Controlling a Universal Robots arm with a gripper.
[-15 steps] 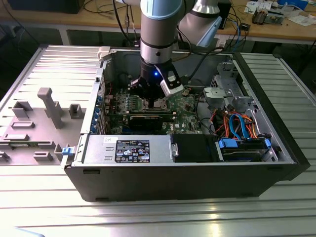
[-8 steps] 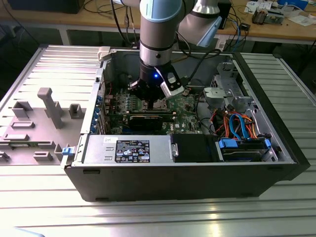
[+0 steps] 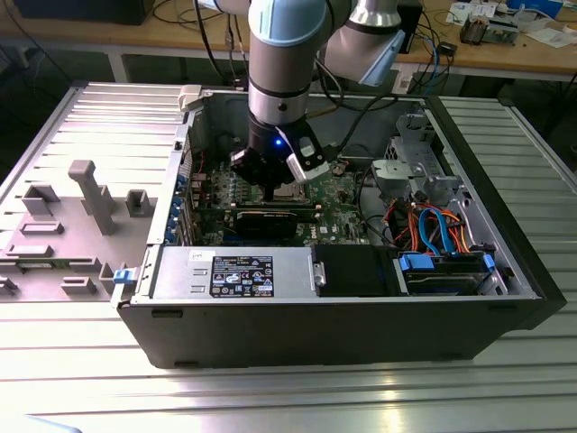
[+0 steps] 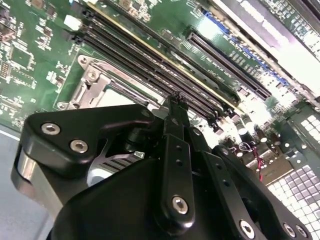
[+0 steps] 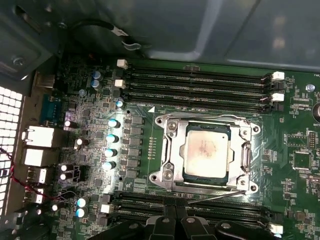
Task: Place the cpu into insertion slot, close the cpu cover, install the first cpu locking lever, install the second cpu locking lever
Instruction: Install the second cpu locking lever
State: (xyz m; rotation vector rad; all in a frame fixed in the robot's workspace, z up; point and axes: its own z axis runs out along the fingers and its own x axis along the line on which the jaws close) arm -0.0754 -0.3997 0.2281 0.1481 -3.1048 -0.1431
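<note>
1. Seated flat in the small square silver-rimmed insertion slot (image 5: 252, 187) on the green motherboard (image 5: 300, 125): the small square cpu with its silver-grey metal top (image 5: 206, 150), squarely aligned so that the contacts beneath can meet.
2. Lying down over it: the thin square silver metal cpu cover (image 5: 171, 145), its window framing the chip's top and its frame pressing on the chip's edges (judged closed, since no gap shows along the frame).
3. Angled out along the socket's edge nearest the tool: a thin silver wire locking lever (image 5: 222, 196), apparently not yet tucked under its catch, hence a cover judged laid down but not clamped.
4. Hanging low inside the open black computer case (image 3: 315, 334): the black two-fingered gripper (image 3: 273, 188), just beside that socket edge in both wrist views (image 5: 176, 212) (image 4: 174, 100), plausibly to reach the lever.
5. Drawn narrow, pad against pad: the fingers (image 4: 177, 150), with nothing visible between them, a slim tip suited to nudging a wire rather than grasping.
6. Just beyond the socket: long black memory slots (image 5: 200, 82), untouched
</note>
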